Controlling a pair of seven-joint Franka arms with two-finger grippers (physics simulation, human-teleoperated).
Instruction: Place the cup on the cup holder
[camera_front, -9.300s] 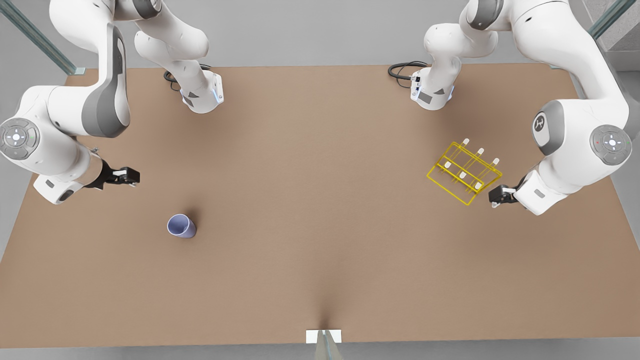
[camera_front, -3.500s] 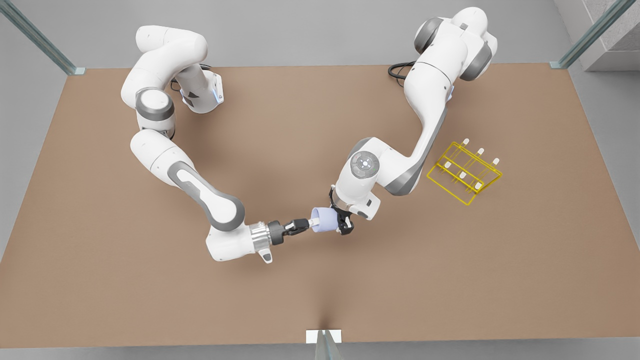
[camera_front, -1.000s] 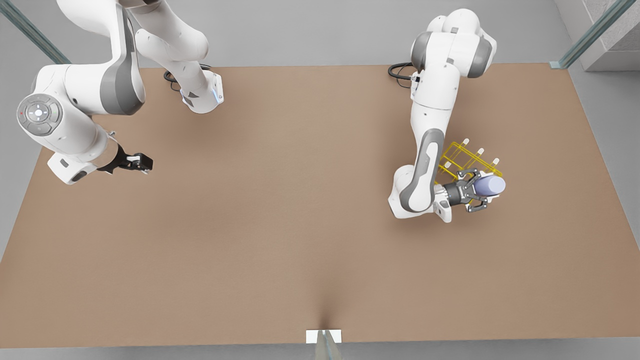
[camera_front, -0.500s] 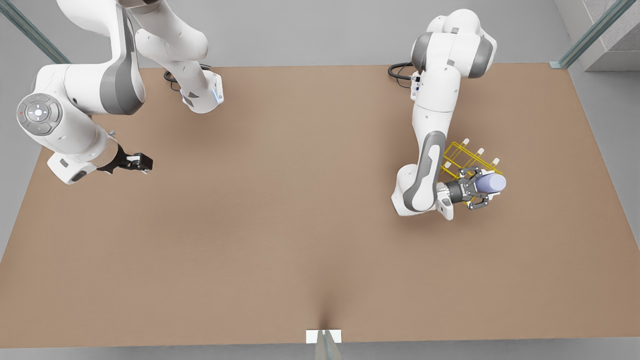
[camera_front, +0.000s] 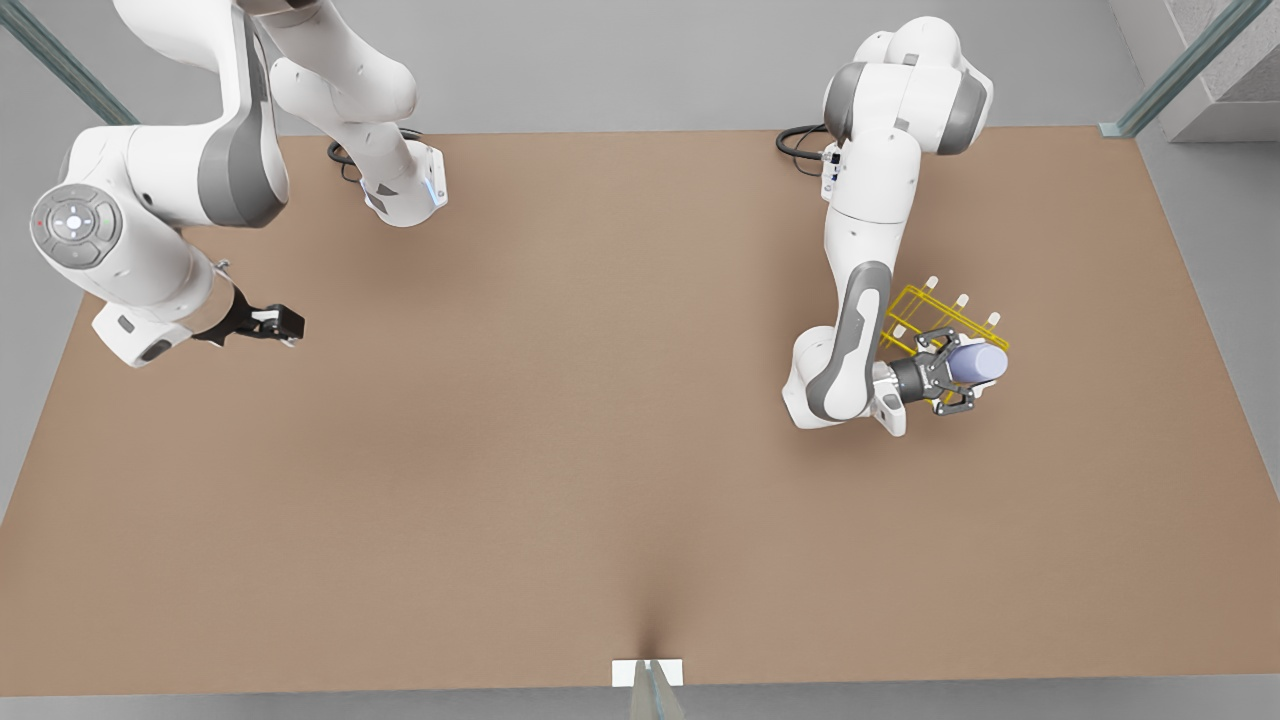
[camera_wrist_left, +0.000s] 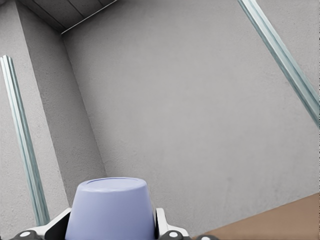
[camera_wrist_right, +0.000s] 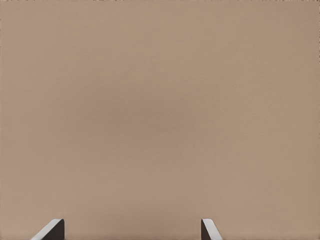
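We read the left gripper (camera_front: 955, 378) as the one at the front view's right: its wrist camera looks along the cup (camera_wrist_left: 111, 208), which sits between the fingers (camera_wrist_left: 165, 229) with the closed base pointing away. Fingers are clamped on the cup's sides.

In the front view the cup (camera_front: 978, 362) lies roughly on its side in the grip, base toward the front view's right, over the near corner of the cup holder (camera_front: 925, 318). The yellow wire frame and four white-tipped pegs show behind the gripper; the rest of the rack is hidden by the arm and hand. We can't tell from here whether the cup touches a peg or hangs just above it.

The cup holder sits on the brown table (camera_front: 600, 450), on the front view's right half, near that arm's forearm.

The right gripper (camera_front: 290, 325) is at the front view's left, above the table's edge and well apart from the cup; that arm waits. Its wrist view shows two fingertips (camera_wrist_right: 50, 230) spread wide, with bare table between them.
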